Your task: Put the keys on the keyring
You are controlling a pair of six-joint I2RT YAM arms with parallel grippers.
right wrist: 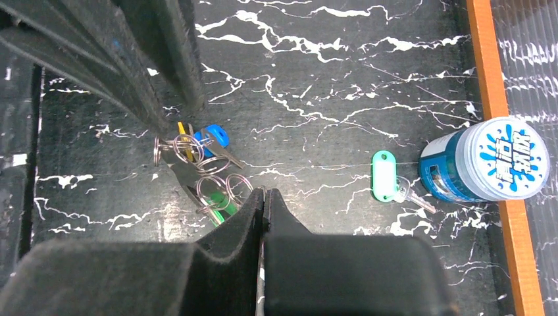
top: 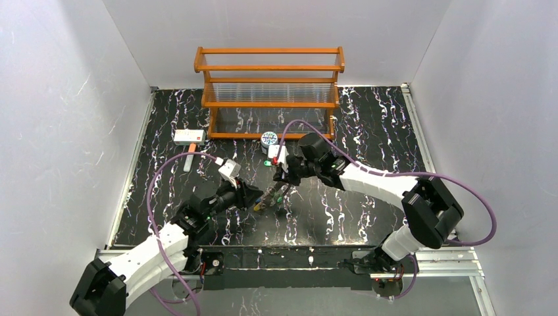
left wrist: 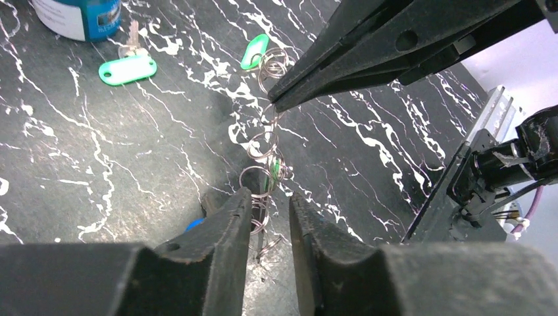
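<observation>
The keys lie in a bunch on linked metal rings: a blue-headed key [right wrist: 214, 137], a yellow one [right wrist: 185, 149] and a green one [right wrist: 218, 201]. From above the bunch [top: 270, 197] sits between both grippers. My right gripper [right wrist: 264, 192] is shut, pinching a thin ring at its tips [left wrist: 275, 105], and the ring chain [left wrist: 262, 148] runs down from there. My left gripper [left wrist: 270, 197] is open a little, with the chain's lowest rings [left wrist: 260, 220] between its fingers, against the left one. The keyring is this chain of linked rings.
A loose key on a green tag [right wrist: 383, 174] lies beside the blue-and-white can [right wrist: 487, 161]. Another green tag [left wrist: 253, 51] shows behind the chain. A white box with a red mark [top: 189, 136] sits back left, and a wooden rack [top: 270, 92] spans the back.
</observation>
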